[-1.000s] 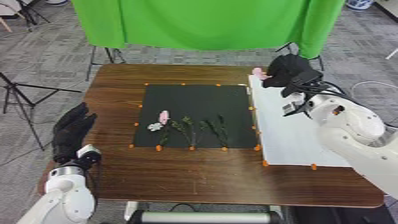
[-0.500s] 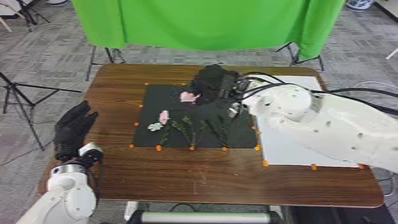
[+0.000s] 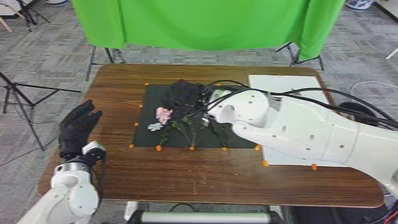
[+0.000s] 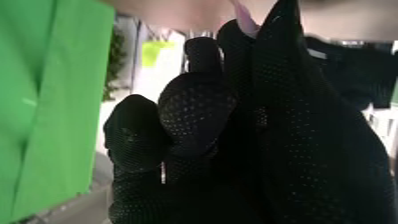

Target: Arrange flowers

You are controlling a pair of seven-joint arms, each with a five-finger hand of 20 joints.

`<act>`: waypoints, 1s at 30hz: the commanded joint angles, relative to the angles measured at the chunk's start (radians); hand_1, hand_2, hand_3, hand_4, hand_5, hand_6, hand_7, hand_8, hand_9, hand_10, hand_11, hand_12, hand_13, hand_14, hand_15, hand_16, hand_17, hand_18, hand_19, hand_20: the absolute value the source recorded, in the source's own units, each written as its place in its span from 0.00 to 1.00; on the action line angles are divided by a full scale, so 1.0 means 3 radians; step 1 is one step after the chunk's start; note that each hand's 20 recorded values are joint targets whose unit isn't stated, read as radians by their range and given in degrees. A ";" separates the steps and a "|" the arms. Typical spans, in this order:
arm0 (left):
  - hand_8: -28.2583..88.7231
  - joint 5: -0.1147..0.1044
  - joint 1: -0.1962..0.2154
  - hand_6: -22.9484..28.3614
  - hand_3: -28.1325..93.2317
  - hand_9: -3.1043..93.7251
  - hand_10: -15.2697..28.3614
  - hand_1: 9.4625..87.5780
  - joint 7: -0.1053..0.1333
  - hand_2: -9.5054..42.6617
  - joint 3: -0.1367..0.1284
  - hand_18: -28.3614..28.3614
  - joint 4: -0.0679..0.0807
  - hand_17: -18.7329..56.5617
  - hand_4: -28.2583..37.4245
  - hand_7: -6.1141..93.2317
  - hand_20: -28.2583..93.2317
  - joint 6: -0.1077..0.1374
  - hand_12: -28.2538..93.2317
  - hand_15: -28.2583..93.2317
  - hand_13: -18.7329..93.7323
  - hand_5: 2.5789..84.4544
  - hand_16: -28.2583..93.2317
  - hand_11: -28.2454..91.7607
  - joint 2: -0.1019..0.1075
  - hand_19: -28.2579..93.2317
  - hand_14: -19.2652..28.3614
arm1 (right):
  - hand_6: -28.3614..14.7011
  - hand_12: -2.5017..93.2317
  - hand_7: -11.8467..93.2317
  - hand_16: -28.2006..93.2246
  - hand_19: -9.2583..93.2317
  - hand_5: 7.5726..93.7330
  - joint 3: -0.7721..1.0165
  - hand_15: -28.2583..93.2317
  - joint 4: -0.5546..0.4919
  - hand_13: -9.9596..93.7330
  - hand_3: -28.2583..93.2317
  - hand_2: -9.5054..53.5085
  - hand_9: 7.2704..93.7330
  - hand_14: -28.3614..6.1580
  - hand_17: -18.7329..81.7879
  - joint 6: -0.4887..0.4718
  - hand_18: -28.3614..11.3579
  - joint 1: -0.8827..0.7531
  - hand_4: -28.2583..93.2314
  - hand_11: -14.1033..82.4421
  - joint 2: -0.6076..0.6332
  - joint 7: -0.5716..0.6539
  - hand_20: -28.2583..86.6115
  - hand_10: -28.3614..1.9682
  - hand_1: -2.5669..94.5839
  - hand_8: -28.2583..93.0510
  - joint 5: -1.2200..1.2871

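Resting open, my left hand [image 3: 76,127] has the white flower [image 3: 155,127] and leafy stems [image 3: 178,125] off to its right; my right hand [image 3: 182,97], just beyond them, pinches a pink flower [image 3: 163,112] at its fingertips, with green cloth [image 3: 204,25] hanging behind it.

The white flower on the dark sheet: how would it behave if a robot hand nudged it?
Probably light, as the white flower is small next to the right hand. Lying spread on the dark sheet, it would likely slide rather than roll. Its frilly outline suggests delicate petals that could crumple.
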 commanded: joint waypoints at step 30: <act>0.16 0.0003 -0.0012 0.46 0.83 0.40 0.59 0.43 -0.0112 0.11 0.0031 0.69 0.0038 0.41 0.28 0.29 0.39 -0.0097 0.34 0.45 0.49 0.54 0.23 0.42 -0.0051 0.34 0.71 | 0.77 0.24 0.44 0.46 1.00 0.74 0.0109 0.77 0.0233 0.91 0.74 0.03 0.70 0.75 0.75 0.0025 0.38 -0.0194 0.03 0.25 -0.0013 0.0329 0.74 0.65 0.64 0.23 0.0208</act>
